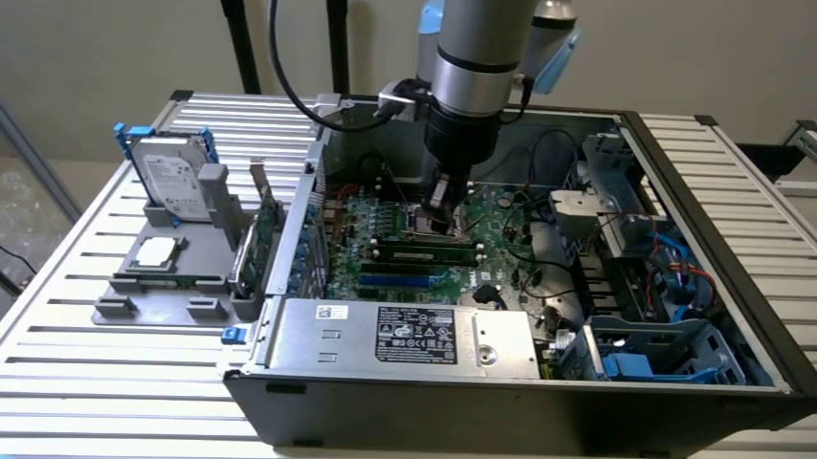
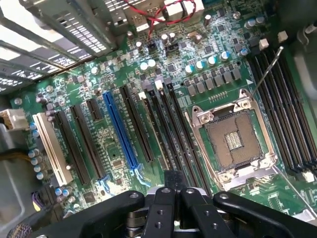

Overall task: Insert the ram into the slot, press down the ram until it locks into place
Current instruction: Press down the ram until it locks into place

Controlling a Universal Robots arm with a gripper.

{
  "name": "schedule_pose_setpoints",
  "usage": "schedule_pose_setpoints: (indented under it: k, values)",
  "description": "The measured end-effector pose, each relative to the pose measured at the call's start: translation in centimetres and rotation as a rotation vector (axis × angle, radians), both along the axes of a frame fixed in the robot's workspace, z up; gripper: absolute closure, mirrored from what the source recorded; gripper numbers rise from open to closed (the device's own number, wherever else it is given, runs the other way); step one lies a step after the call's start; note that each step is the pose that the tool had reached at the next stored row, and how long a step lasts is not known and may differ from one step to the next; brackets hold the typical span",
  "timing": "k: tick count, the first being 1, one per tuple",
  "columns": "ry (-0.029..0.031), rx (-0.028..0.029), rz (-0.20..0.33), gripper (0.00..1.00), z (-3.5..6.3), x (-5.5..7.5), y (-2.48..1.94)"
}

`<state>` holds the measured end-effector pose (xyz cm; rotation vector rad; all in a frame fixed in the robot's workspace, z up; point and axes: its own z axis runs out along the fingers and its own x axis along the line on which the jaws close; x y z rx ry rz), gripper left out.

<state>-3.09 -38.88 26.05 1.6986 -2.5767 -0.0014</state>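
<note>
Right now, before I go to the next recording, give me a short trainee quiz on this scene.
1. True or false: the pincer is inside the open computer case.
2. The long coloured slot among the black ones is: A red, B blue, C yellow.
3. Which lies nearer the pincer, the ram or the hard drive?
Key: 1 true; 2 B; 3 the ram.
</note>
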Motion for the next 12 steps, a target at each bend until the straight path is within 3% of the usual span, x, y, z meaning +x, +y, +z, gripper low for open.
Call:
schedule_pose_setpoints:
  k: [12]
  values:
    - [0.0,0.0,-0.196,0.89,0.03,0.0,0.0]
